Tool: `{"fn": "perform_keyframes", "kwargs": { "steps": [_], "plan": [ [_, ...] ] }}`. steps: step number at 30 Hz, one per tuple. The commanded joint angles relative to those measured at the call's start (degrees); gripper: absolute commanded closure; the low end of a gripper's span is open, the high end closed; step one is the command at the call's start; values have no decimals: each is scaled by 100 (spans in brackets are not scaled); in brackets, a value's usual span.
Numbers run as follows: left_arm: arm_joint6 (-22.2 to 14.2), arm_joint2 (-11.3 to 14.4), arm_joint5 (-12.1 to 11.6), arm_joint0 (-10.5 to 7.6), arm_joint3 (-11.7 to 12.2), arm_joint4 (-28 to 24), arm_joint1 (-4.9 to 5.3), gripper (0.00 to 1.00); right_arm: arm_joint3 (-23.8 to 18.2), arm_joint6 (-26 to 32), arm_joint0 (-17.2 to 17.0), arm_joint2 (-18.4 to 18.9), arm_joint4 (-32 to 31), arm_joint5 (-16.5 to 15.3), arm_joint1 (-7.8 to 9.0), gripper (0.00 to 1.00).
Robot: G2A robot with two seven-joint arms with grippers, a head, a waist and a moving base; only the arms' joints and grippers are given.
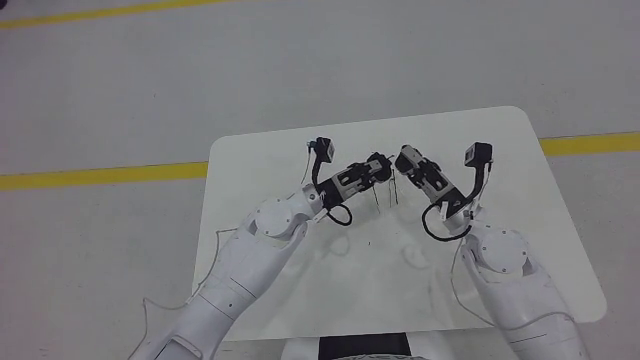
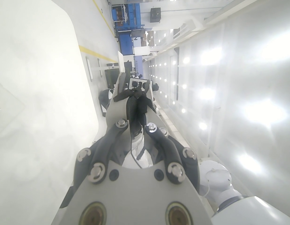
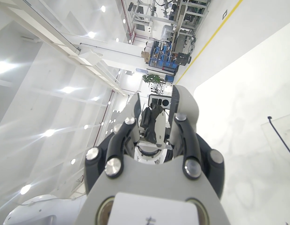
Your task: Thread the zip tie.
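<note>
The two arms are set tip to tip above the middle of the white table [image 1: 540, 190], probably so that an end of the tie can be passed from one to the other. The right gripper [image 3: 156, 94] is held released, its fingers [image 3: 135, 105] well apart with nothing between them. The left gripper [image 2: 135, 81] is clenched. The black zip tie [image 3: 278, 135] appears to be laid flat on the table, beside the right gripper and untouched by it. It is stretched out straight, with its small head turned toward the gripper's tip end. Its strap runs back toward the right wrist, where it is cut off by the frame edge.
</note>
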Motion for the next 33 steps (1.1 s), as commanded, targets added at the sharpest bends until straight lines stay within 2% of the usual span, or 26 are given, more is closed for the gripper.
{"fn": "perform_keyframes", "kwargs": {
  "steps": [1, 7, 9, 12, 21, 23, 24, 26, 28, 33],
  "plan": [
    [-16, -38, -24, 22, -19, 3, 13, 100, 46, 26, -19, 86, 146, 0, 6, 0],
    [-39, -245, -220, 165, -109, 117, 84, 100, 253, 244, -45, 397, 585, 0, 35, 0],
    [-75, -326, -220, 232, -168, 156, 111, 100, 307, 363, -45, 497, 677, 0, 50, 0],
    [-301, -419, -220, 338, -305, 191, 145, 100, 438, 621, -60, 587, 834, 9, 74, 0],
    [-301, -419, -220, 338, -305, 191, 145, 100, 462, 641, -58, 602, 820, 28, 79, 0],
    [-36, -481, -220, 371, -174, 208, 147, 100, 462, 641, -58, 602, 820, 28, 79, 0],
    [-140, -497, -220, 390, -130, 24, 145, 100, 462, 641, -58, 602, 820, 28, 79, 0],
    [-249, -656, -220, 407, 8, -163, 158, 100, 462, 641, -58, 602, 820, 28, 79, 0],
    [-465, -843, -220, 479, 40, -165, 173, 100, 466, 678, -55, 579, 767, 83, 82, 0],
    [-1031, -1379, -220, 748, -28, -142, 161, 100, 589, 1435, 230, 522, 413, 426, 157, 0]
  ]
}}
